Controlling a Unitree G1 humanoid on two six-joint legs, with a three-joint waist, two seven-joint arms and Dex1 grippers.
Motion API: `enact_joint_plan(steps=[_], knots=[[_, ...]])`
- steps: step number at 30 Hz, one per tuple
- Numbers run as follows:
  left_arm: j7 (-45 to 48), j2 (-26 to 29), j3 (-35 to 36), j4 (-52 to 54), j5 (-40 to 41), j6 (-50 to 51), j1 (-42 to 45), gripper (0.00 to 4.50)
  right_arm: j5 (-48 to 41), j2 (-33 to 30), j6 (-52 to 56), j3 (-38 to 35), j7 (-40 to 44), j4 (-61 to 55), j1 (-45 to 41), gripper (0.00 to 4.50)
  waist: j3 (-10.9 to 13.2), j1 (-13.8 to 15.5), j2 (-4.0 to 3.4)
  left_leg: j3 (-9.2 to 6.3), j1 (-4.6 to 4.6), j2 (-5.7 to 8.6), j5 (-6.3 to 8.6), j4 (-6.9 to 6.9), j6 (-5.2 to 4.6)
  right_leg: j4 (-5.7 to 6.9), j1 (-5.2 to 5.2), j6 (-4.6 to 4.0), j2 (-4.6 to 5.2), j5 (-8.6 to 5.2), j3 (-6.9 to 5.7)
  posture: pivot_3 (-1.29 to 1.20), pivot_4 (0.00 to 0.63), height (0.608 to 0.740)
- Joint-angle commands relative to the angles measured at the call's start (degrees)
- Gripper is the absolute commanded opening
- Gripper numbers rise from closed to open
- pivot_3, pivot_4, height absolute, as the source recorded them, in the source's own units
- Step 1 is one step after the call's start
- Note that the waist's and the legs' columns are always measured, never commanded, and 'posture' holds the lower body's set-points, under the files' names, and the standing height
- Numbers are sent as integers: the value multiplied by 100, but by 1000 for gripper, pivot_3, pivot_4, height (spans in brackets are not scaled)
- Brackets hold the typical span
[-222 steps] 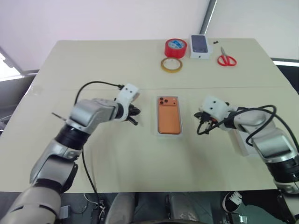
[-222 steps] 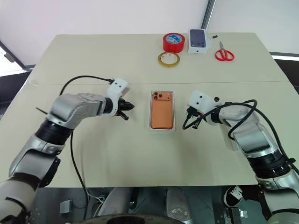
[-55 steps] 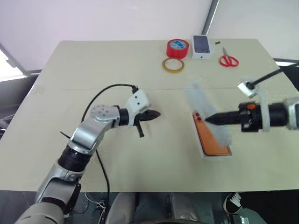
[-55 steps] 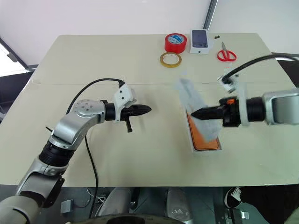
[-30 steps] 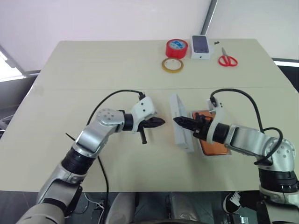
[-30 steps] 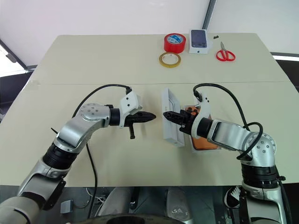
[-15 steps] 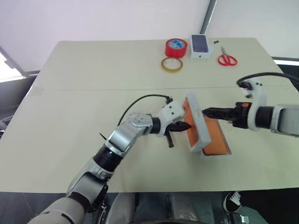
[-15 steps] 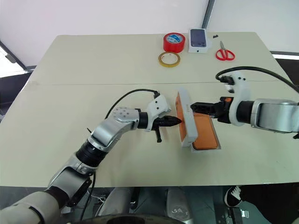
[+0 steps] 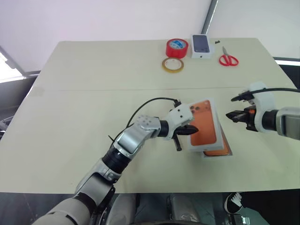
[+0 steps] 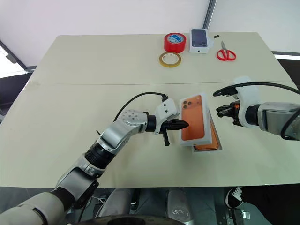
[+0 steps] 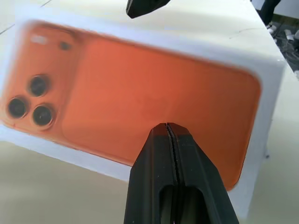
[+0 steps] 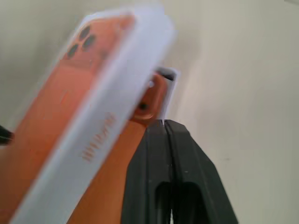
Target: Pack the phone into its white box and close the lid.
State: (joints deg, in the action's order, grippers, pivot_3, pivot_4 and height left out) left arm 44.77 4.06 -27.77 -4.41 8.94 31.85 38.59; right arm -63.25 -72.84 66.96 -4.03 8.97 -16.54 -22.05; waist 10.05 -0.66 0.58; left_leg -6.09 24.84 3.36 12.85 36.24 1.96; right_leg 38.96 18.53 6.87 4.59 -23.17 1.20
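The phone [image 12: 154,95] lies orange in the white box [image 9: 227,153] toward the near right of the desk [image 9: 93,75], and over it a white lid [image 10: 193,119] printed with an orange phone back and three dark lenses sits tilted, its left side low beside the left gripper [image 10: 186,124], whose fingers are pressed together on nothing. The right gripper [image 10: 218,111] hangs just right of the lid, also closed and empty. Along the far edge I count two tape rolls, one red [image 9: 176,48] and one yellowish [image 9: 172,64], one small white carton [image 9: 202,46] and one pair of red scissors [image 9: 228,59].
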Motion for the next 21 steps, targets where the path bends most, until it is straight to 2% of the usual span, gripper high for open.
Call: enact_joint_plan(steps=[1, 7, 11, 14, 21], knots=[[-288, -122, 356, 1, -4, -119, 119, 0, 1046, -225, -505, 200, 598, -284, 76, 24, 0, -1, 0, 0, 0, 0, 0, 0, 0, 0, 0, 0, 0, 0, 0, 0, 150, 740], [-953, -85, 950, -434, -144, 133, 497, 0, 2141, -130, -878, 523, 1249, -354, 142, 24, 0, -8, 1, 0, 0, 0, 0, 0, 0, 2, 3, 0, 0, 0, 1, 0, 150, 740], [-1009, 294, 621, -1119, -711, 163, 822, 0, 2597, 175, -923, 733, 1481, -431, 15, 24, 1, -9, 2, 0, 0, 1, 0, 1, 1, 3, 3, 0, 0, 0, 0, 0, 150, 740], [-500, 383, 207, -1250, -813, 198, 851, 0, 2900, 268, -949, 829, 1689, -458, -12, 24, 1, -8, 1, 0, 0, 3, -1, -2, 2, 4, 6, 0, 1, 0, 0, 0, 150, 740], [-25, -26, 45, -1315, -690, 152, 862, 0, 3335, 459, -933, 806, 2054, -589, 81, 24, 1, 76, 1, -7, 7, 10, -10, 6, 17, 2, 5, 0, 9, 0, -4, 0, 150, 740]])
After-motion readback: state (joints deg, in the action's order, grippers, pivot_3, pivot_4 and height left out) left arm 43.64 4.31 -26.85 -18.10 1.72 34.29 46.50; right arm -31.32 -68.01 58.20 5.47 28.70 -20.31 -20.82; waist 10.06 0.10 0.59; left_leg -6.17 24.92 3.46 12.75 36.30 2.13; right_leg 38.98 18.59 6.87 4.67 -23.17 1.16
